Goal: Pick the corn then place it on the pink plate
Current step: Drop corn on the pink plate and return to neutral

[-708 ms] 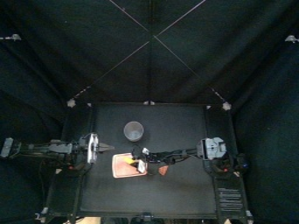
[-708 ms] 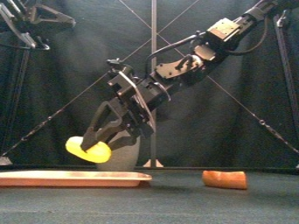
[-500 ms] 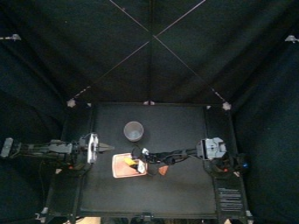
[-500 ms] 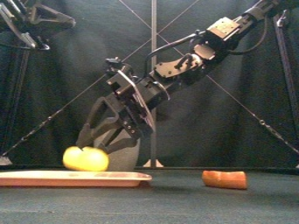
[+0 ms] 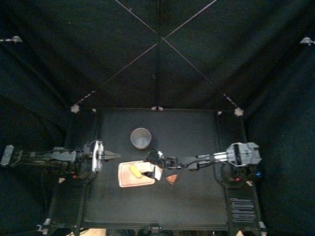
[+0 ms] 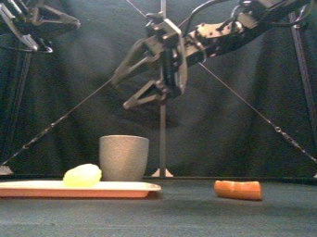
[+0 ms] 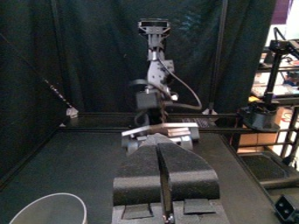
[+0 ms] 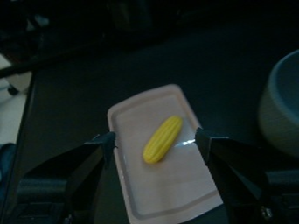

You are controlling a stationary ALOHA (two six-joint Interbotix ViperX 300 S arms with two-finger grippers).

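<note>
The yellow corn (image 6: 83, 175) lies on its side on the flat pink plate (image 6: 37, 189), alone and untouched. From the right wrist view the corn (image 8: 163, 139) rests near the middle of the plate (image 8: 163, 188). My right gripper (image 6: 143, 86) hangs open high above the plate, with nothing between its fingers. From above, the right gripper (image 5: 154, 170) sits over the plate's right edge (image 5: 128, 181). My left gripper (image 7: 163, 149) rests shut at the table's left side (image 5: 96, 157).
A tall grey speckled cup (image 6: 124, 157) stands just behind the plate, also visible as the cup (image 5: 142, 138) in the top view. An orange toy (image 6: 239, 190) lies on the table right of the plate.
The right gripper let go of the corn, which dropped onto the pink plate. The gripper then rose well above it, still open. The left arm has not moved.
</note>
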